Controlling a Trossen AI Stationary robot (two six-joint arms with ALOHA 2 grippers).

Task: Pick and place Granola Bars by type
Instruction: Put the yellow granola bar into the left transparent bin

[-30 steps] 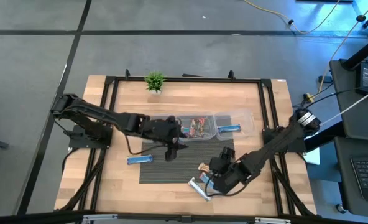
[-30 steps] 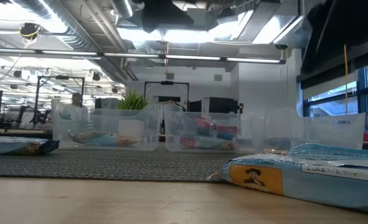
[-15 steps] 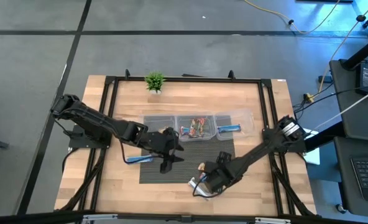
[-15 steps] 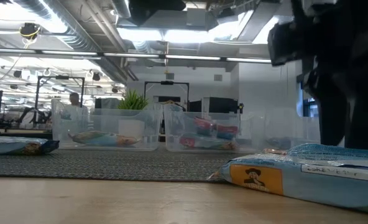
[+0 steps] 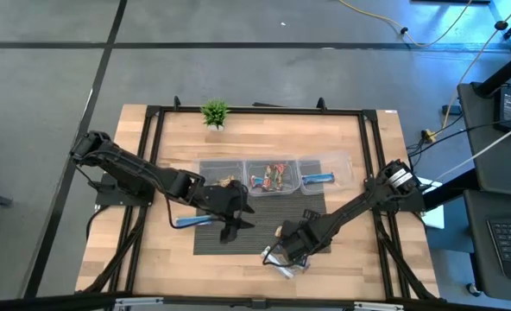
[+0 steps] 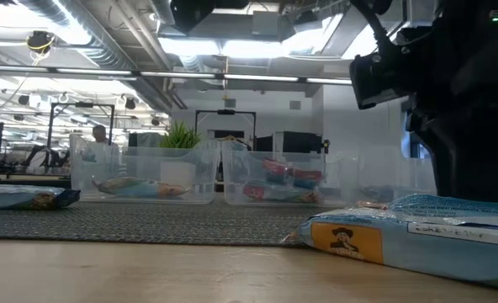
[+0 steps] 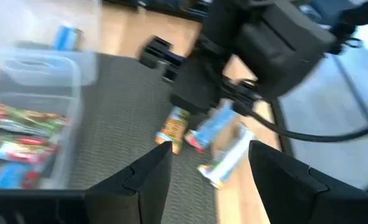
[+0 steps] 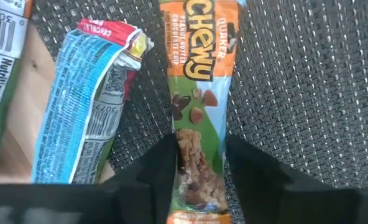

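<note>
Granola Bars (image 5: 283, 252) lie at the mat's near edge on the tabletop; right tool (image 8: 199, 163), fingers closing, has dropped over the orange bar (image 8: 198, 81) since a second ago, so pickup looks imminent; left tool (image 7: 206, 165) waits wide.

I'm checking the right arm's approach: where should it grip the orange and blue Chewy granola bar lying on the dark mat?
Probably across the narrow width of the orange and blue Chewy granola bar, near its middle, coming straight down. It lies flat on the dark woven mat, and the right gripper already straddles one end, fingers closing. The blue-wrapped bar lies close alongside, so keep that finger tight.
</note>
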